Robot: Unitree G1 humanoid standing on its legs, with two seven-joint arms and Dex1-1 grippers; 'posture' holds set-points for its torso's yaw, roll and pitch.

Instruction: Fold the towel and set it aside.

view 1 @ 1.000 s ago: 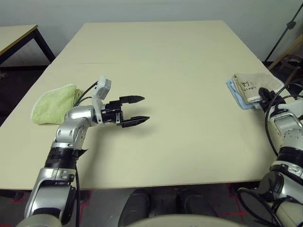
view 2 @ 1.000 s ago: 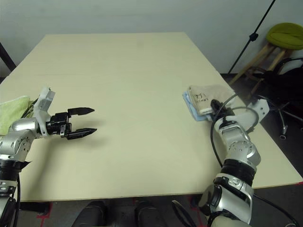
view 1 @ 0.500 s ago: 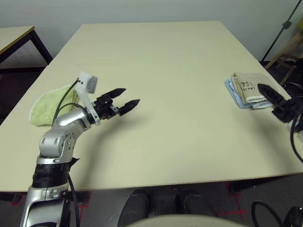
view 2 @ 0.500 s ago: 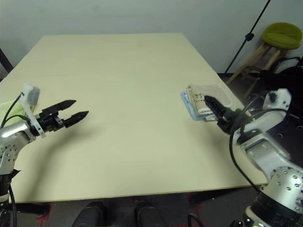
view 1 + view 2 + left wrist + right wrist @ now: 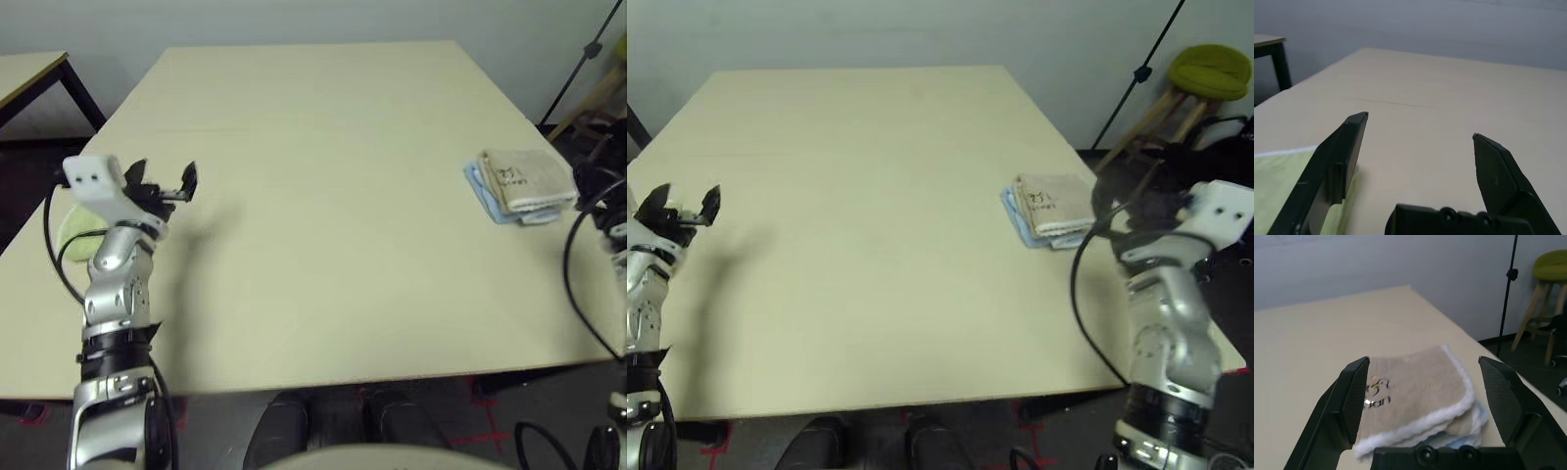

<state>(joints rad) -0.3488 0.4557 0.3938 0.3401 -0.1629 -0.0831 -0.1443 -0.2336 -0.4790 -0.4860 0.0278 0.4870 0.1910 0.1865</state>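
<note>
Head views: folded beige terry towel with white corded edging (image 5: 529,180) lies near the tabletop (image 5: 323,196) right edge, set aside I judge | left claw (image 5: 162,183) raised at left edge | left wrist: gaping, empty | right wrist: right claw (image 5: 1431,399) spread, clear of towel

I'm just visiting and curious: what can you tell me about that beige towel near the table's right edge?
The towel is tan terry cloth with white corded edging and small dark embroidery on top. It is folded into a neat, flat stack on a light-blue cloth, whose edge peeks out beneath it. Nothing grips it; the right gripper is open, facing it.
</note>
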